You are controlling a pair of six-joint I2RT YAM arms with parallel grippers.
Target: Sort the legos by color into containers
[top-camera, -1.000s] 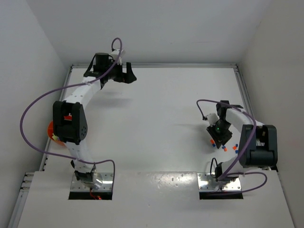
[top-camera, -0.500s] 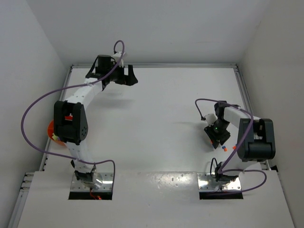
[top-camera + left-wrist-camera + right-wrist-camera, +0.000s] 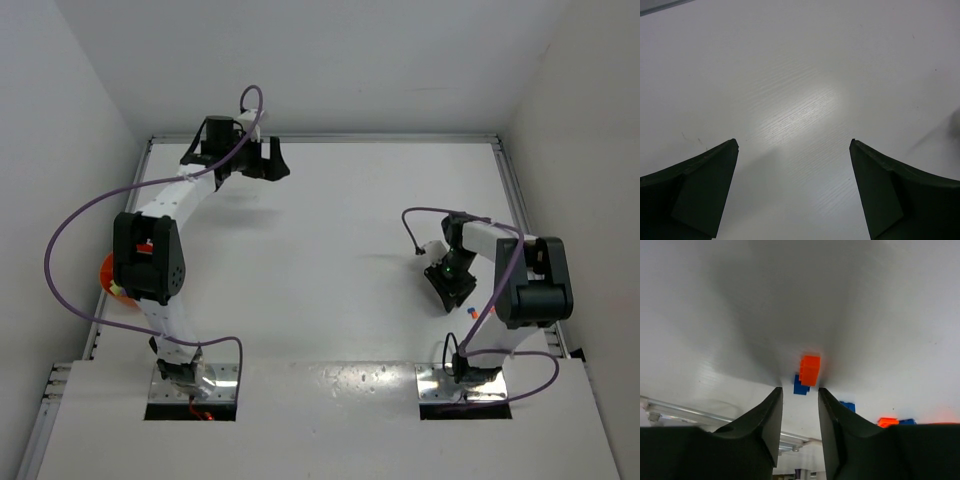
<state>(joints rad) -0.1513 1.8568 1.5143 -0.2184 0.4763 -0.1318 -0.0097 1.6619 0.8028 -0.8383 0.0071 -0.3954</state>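
Note:
Several tiny legos lie at the right of the table. In the right wrist view an orange brick (image 3: 810, 370) sits against a blue brick (image 3: 800, 386), just beyond my fingertips. Another blue brick (image 3: 847, 406) and an orange one (image 3: 887, 421) lie further right. My right gripper (image 3: 799, 389) is open by a narrow gap with nothing between its fingers. From above, the right gripper (image 3: 458, 296) hangs low beside a blue and an orange brick (image 3: 470, 312). My left gripper (image 3: 794, 142) is wide open over bare table, toward the far side (image 3: 272, 160). The orange bowl (image 3: 104, 275) is mostly hidden behind the left arm.
A metal rail (image 3: 700, 412) runs along the table edge below the bricks in the right wrist view. White walls close in the table on three sides. The right arm's elbow (image 3: 533, 285) stands close to the right wall.
The right gripper has shifted left and slightly away from the near edge, and its elbow has swung left. The left gripper moved a little right early on, then held still.

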